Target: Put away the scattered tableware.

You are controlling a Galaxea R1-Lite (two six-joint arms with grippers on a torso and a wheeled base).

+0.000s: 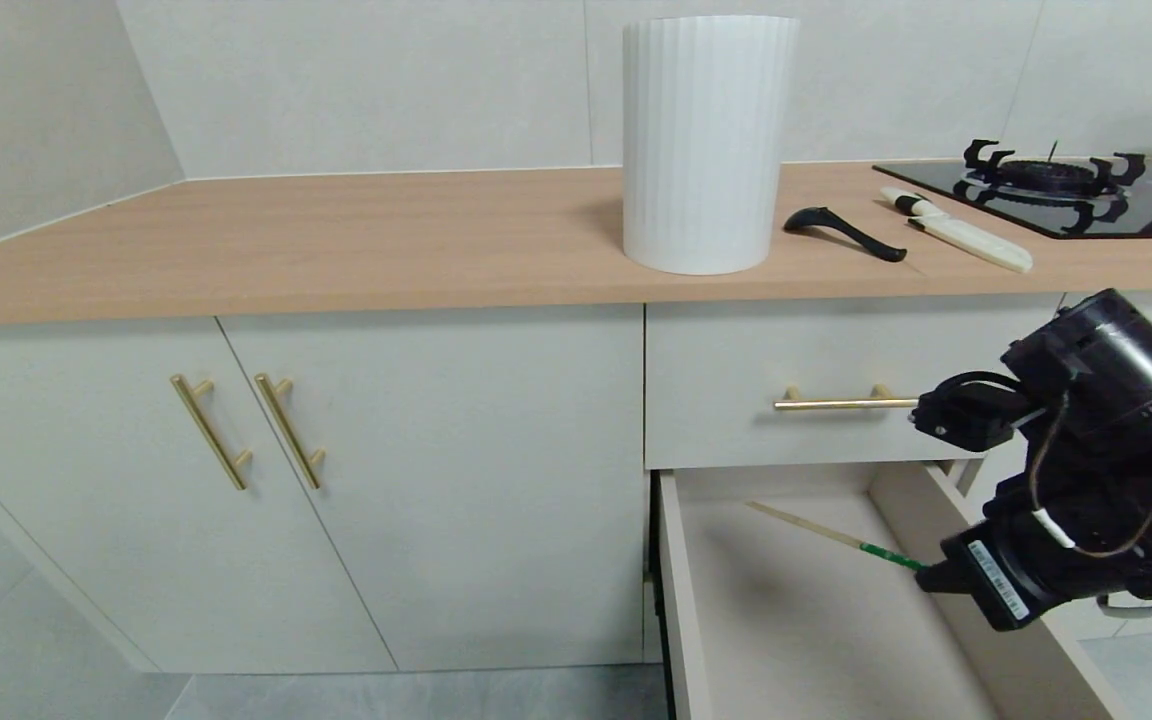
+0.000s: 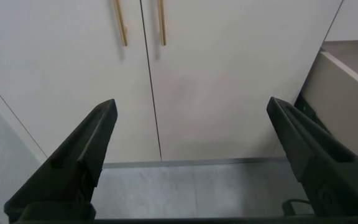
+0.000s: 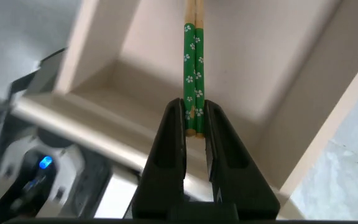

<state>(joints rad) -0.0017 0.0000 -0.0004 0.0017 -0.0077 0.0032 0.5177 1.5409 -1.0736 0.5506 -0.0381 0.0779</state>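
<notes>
The right gripper (image 3: 194, 121) holds the green-ended chopsticks (image 3: 191, 56) between narrowed fingers over the open drawer (image 1: 786, 640). The left gripper (image 2: 191, 112) hangs before the cabinet doors (image 2: 229, 74), fingers spread wide.

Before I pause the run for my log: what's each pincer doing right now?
Left pincer: open, holding nothing.
Right pincer: closed on the green-ended chopsticks, over the open drawer.

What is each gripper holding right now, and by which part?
Right gripper pinches the chopsticks by their green end, over the open drawer. Left gripper is open, empty.
</notes>
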